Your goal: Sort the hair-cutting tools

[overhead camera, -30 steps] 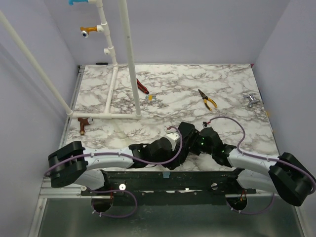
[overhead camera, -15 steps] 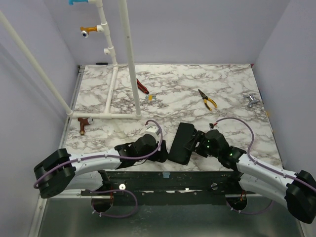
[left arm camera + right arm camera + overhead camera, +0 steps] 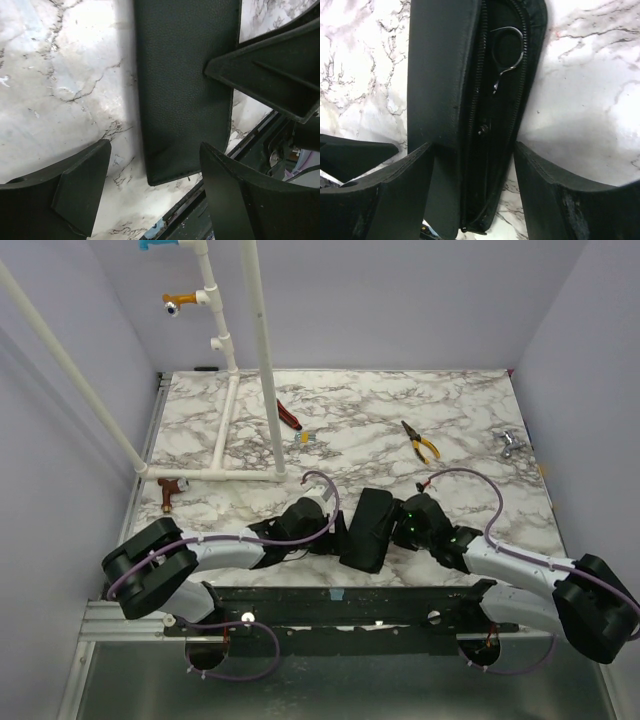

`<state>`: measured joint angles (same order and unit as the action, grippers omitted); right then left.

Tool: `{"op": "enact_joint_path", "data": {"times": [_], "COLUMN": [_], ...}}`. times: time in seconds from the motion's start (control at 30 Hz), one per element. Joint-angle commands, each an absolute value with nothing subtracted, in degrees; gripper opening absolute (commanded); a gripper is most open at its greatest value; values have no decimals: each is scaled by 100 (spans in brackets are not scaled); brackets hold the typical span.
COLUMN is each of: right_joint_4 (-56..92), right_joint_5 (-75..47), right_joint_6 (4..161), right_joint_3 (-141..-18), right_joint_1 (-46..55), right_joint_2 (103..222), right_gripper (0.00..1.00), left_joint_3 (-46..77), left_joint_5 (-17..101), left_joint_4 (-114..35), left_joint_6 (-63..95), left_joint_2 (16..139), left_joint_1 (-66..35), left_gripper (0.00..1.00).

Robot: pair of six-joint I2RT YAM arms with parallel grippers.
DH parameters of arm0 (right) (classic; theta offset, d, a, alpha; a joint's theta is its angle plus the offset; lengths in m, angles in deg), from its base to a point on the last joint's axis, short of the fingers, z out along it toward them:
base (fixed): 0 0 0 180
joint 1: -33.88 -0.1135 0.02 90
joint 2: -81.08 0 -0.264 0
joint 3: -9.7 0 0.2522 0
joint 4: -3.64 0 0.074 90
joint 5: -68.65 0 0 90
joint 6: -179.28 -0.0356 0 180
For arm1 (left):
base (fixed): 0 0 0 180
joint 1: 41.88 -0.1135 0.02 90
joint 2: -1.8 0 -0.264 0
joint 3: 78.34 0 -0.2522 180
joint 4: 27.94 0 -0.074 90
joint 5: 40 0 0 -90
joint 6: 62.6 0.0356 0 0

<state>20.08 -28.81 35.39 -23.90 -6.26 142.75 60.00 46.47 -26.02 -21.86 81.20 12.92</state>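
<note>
A black zip case lies on the marble table near its front edge, between my two grippers. In the right wrist view the case gapes along its zip, and a silver scissor finger ring, one of the hair-cutting tools, shows inside. My right gripper is open and straddles the case's near end; its right finger stands clear of the leather. My left gripper is open too, with an end of the case between its fingers.
Yellow-handled pliers lie at the back right and a red-and-black tool beside the white pipe frame. A brown fitting sits far left and a small silver piece far right. The table's front edge runs just in front of the case.
The left gripper let go of the case, drew back left with its jaws widening, then came back beside the case. The right gripper shifted slightly over the case.
</note>
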Motion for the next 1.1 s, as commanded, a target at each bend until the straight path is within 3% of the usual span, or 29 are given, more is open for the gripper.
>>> {"op": "enact_joint_path", "data": {"times": [0.0,0.2,0.3,0.53,0.73,1.07], "right_joint_4": [1794,1591,1661,2399,2658,1807], "right_joint_5": [-2375,-1622,-1477,-1916,-1757,-1297], "right_joint_6": [3784,3667,3454,2806,2652,2726], "right_joint_3": [-2195,-1776,-1597,-1583,-1502,-1308], "right_joint_1": [-590,-627,-907,-2099,-2286,-2290], "right_joint_2": [14631,14615,14487,13996,13713,14169], "right_gripper": [64,47,44,43,43,43], "left_joint_3": [5965,6239,6366,6779,7341,8084], "left_joint_5": [4176,4265,4520,5215,5444,5005], "left_joint_4": [-2219,-2349,-2459,-2834,-3135,-1343], "left_joint_6": [-2182,-2014,-2072,-2635,-3353,-3978], "left_joint_2": [8381,8099,7903,7267,6647,6877], "left_joint_1": [1317,1750,2178,3000,3316,3309], "left_gripper": [74,70,69,68,71,77]}}
